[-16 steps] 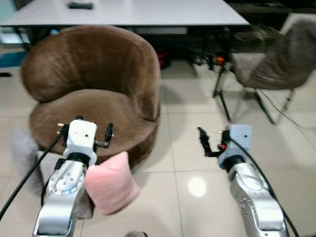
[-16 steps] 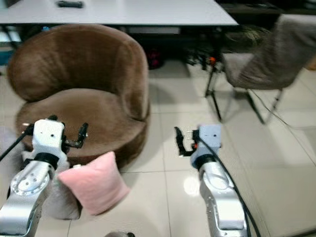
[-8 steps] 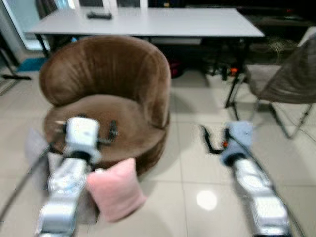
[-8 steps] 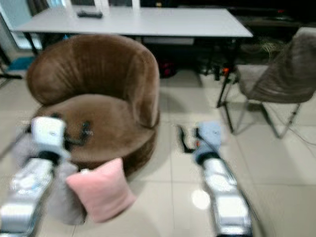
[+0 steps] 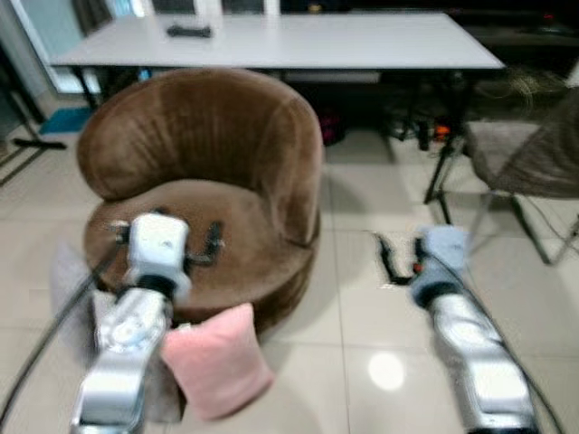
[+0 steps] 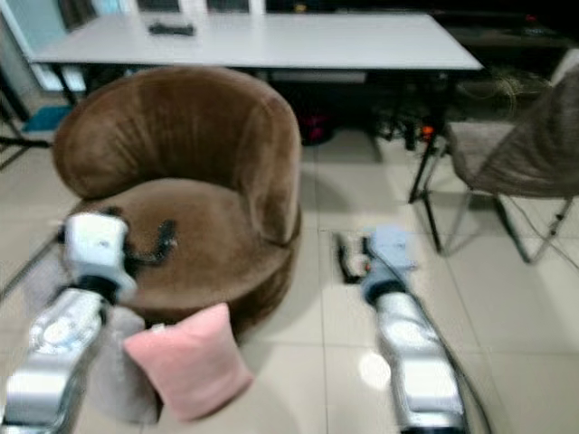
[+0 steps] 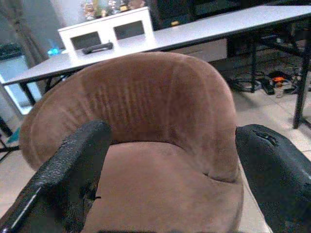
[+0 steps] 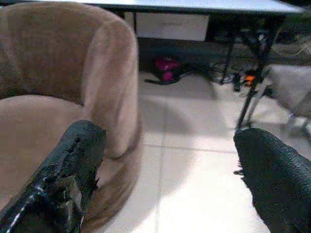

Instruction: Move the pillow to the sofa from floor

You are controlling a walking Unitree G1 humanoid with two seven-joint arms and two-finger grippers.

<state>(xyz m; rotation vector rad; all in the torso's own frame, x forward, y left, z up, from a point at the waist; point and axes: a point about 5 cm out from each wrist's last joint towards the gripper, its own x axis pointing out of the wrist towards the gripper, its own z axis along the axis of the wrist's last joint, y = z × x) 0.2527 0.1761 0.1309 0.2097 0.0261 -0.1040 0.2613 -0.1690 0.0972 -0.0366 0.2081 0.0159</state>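
I find the pink pillow point(image 5: 215, 360) on the tiled floor point(image 5: 362, 298), standing tilted on one edge just in front of the brown round sofa point(image 5: 204, 190) and touching its base. Just beside the pillow, on my left, a grey cushion point(image 5: 72, 307) lies on the floor, partly hidden by my left arm. My left claw point(image 5: 167, 244) is raised over the front part of the sofa seat, above and behind the pillow and apart from it; its two black fingers point(image 7: 73, 170) are spread wide with nothing between them. My right claw point(image 5: 398, 262) hangs over bare floor to the right of the sofa, well apart from the pillow; its fingers point(image 8: 73, 165) are likewise spread wide and hold nothing. Behind the sofa stands a long white surface point(image 5: 298, 41) carrying a dark remote point(image 5: 189, 31). To the right a grey chair point(image 5: 525, 154) on thin metal legs stands on the floor, with cables point(image 7: 274, 82) beneath the surface.
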